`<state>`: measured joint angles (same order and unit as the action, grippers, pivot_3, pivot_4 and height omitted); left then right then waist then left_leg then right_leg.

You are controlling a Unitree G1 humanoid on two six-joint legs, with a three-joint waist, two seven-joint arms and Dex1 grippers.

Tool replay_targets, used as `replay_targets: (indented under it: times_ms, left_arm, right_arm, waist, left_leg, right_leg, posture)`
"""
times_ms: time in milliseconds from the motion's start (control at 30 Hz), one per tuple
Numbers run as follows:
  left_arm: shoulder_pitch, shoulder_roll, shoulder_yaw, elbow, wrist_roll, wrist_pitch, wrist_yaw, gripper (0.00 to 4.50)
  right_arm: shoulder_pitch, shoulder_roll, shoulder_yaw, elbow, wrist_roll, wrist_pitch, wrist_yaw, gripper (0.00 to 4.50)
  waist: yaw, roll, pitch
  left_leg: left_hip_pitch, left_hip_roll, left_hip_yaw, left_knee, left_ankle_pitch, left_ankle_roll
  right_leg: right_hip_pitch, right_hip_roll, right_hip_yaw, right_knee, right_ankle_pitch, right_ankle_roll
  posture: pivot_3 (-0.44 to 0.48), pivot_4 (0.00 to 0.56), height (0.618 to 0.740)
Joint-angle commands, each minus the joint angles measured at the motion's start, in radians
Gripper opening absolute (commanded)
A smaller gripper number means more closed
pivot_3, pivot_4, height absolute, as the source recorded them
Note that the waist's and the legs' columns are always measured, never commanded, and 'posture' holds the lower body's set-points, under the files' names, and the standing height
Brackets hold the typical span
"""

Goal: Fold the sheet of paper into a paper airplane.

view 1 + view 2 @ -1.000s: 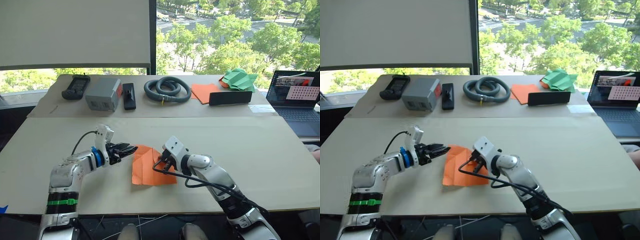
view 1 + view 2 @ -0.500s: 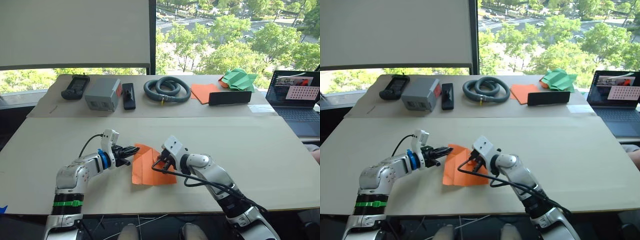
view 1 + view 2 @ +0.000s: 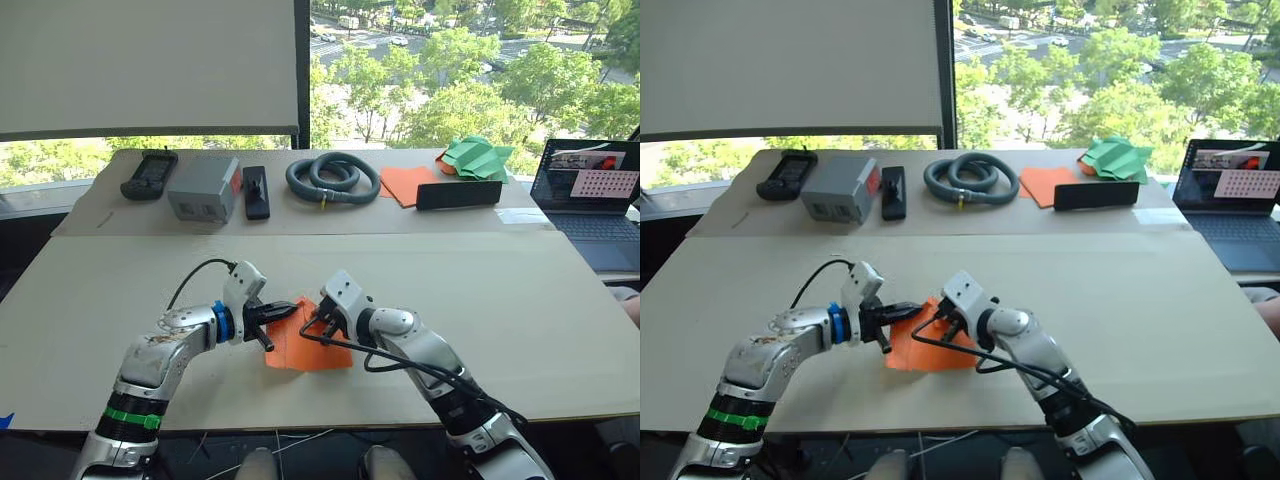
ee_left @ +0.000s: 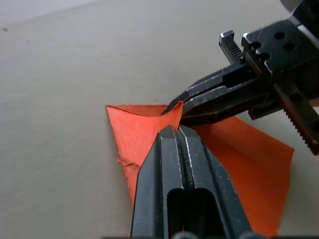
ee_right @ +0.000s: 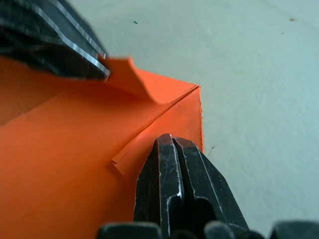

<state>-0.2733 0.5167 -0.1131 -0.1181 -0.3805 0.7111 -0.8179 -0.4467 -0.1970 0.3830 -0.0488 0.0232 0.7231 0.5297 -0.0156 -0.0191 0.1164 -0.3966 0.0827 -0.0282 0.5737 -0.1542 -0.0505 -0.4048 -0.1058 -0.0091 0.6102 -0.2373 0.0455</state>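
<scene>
Both grippers (image 3: 283, 311) (image 3: 316, 322) closed, tips nearly meeting.

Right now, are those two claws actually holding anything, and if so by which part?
The left gripper is pinching a raised corner flap of the orange sheet of paper. The right gripper is closed, its tip pressing on the paper near a fold, gripping nothing.

text: none legible | laptop screen (image 3: 598, 184): content too small to read

The sheet of paper (image 3: 300, 345) lies on the table (image 3: 520, 300) between both arms.
</scene>
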Motion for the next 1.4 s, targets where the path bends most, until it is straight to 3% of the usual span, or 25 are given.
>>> replay_targets:
  times_ms: [33, 267, 767, 867, 1033, 1267, 1300, 1400]
  left_arm:
    - [-0.009, 0.022, -0.022, 0.033, 0.048, -0.055, -0.005, 0.04]
    - [-0.025, 0.032, -0.055, 0.07, 0.088, -0.089, -0.03, 0.04]
    - [-0.021, 0.072, -0.117, 0.07, 0.142, -0.128, -0.064, 0.04]
    - [-0.016, 0.075, -0.104, 0.05, 0.13, -0.121, -0.065, 0.84]
    - [-0.018, 0.1, -0.029, 0.005, 0.055, -0.073, -0.091, 2.55]
    - [-0.154, 0.085, 0.12, 0.028, -0.097, 0.037, -0.104, 2.55]
    - [-0.168, 0.079, 0.128, 0.032, -0.109, 0.043, -0.105, 2.02]
    - [-0.183, 0.084, 0.062, 0.08, -0.052, 0.001, -0.124, 1.09]
  right_arm:
    - [-0.004, 0.016, -0.022, 0.001, 0.015, 0.007, -0.007, 0.0]
    - [-0.025, 0.055, -0.036, -0.004, 0.03, -0.041, -0.005, 0.0]
    - [-0.099, 0.098, -0.033, 0.161, -0.003, -0.161, -0.028, 0.0]
    - [-0.097, 0.1, -0.007, 0.197, -0.031, -0.168, -0.033, 0.0]
    - [-0.096, 0.099, 0.0, 0.233, -0.06, -0.145, -0.052, 0.0]
    - [-0.087, 0.101, 0.004, 0.234, -0.063, -0.142, -0.049, 0.0]
    - [-0.087, 0.102, 0.004, 0.233, -0.063, -0.143, -0.049, 0.0]
    - [-0.088, 0.105, 0.004, 0.232, -0.062, -0.143, -0.046, 0.0]
  waist:
    - [0.002, 0.0, 0.001]
    - [0.003, 0.002, 0.002]
    - [0.003, 0.004, 0.003]
    - [0.003, 0.004, 0.003]
    - [0.001, 0.004, 0.003]
    - [0.004, 0.003, 0.004]
    - [0.005, 0.003, 0.004]
    - [0.002, 0.003, 0.004]
  left_leg:
    - [-0.001, 0.0, 0.0, 0.0, 0.0, 0.0]
    - [-0.002, 0.0, 0.0, 0.0, 0.0, 0.0]
    - [-0.002, 0.0, 0.0, 0.0, 0.0, 0.0]
    - [-0.002, 0.0, 0.0, 0.0, 0.0, 0.001]
    - [-0.002, 0.0, 0.0, 0.0, 0.0, 0.0]
    - [-0.002, 0.0, 0.0, 0.0, 0.0, 0.0]
    - [-0.002, 0.0, 0.0, 0.0, 0.0, 0.0]
    - [-0.002, 0.0, 0.0, 0.0, 0.001, 0.001]
  right_leg:
    - [0.0, 0.0, 0.0, 0.0, 0.0, 0.0]
    - [-0.001, 0.0, 0.0, -0.001, 0.0, 0.0]
    - [-0.001, 0.0, 0.0, -0.001, 0.0, 0.0]
    - [-0.001, 0.0, 0.0, -0.001, 0.0, 0.0]
    - [-0.001, 0.0, 0.0, 0.0, 0.0, 0.0]
    - [-0.001, 0.0, -0.001, 0.0, 0.0, 0.0]
    - [-0.001, 0.0, -0.001, 0.0, 0.0, 0.0]
    - [0.0, 0.0, 0.0, -0.001, 0.0, 0.0]
  posture:
    - [0.0, 0.15, 0.704]
    - [0.0, 0.15, 0.704]
    - [0.0, 0.15, 0.704]
    - [0.0, 0.15, 0.704]
    - [0.0, 0.15, 0.704]
    - [0.0, 0.15, 0.704]
    - [0.0, 0.15, 0.704]
    - [0.0, 0.15, 0.704]
